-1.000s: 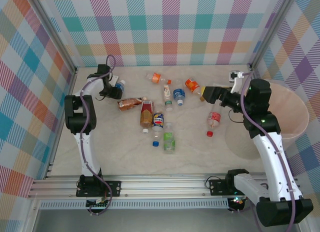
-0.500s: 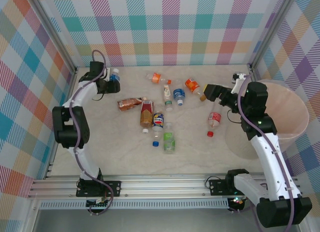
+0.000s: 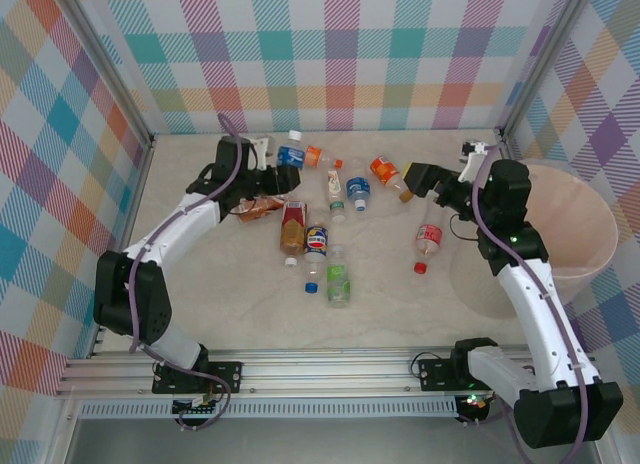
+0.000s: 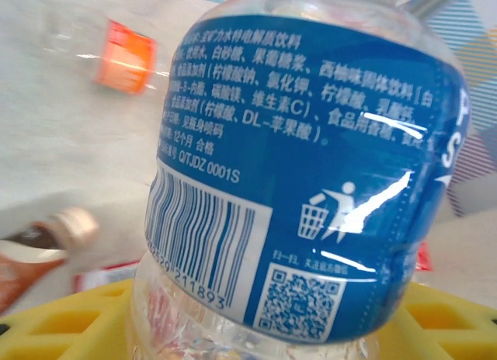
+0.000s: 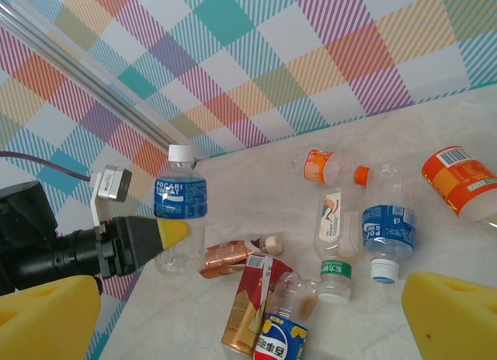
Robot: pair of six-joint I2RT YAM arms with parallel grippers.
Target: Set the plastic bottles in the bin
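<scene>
My left gripper point(image 3: 280, 168) is shut on a clear bottle with a blue label and white cap point(image 3: 290, 155), held upright above the table's back left. That blue label point(image 4: 311, 166) sits close to the left wrist camera, between yellow pads point(image 4: 70, 321). In the right wrist view the same bottle point(image 5: 180, 201) hangs at the left. My right gripper point(image 3: 414, 180) is open, its yellow pads point(image 5: 450, 313) far apart with nothing between them. Several bottles lie on the table: brown point(image 3: 258, 207), red-gold point(image 3: 292, 227), green point(image 3: 338, 280), red point(image 3: 428, 240). The pale pink bin point(image 3: 585, 249) stands at the right.
More bottles lie near the back: two with orange labels point(image 3: 314, 156) point(image 3: 384, 170), one with a green cap band point(image 3: 335, 192) and another blue one point(image 3: 359, 192). Checked walls and metal corner posts close in the table. A blue-capped bottle with a Pepsi label lies mid-table.
My left arm has swung from the far left corner to the right, carrying the blue-labelled bottle over the brown bottle. The right gripper has shifted slightly toward the back.
</scene>
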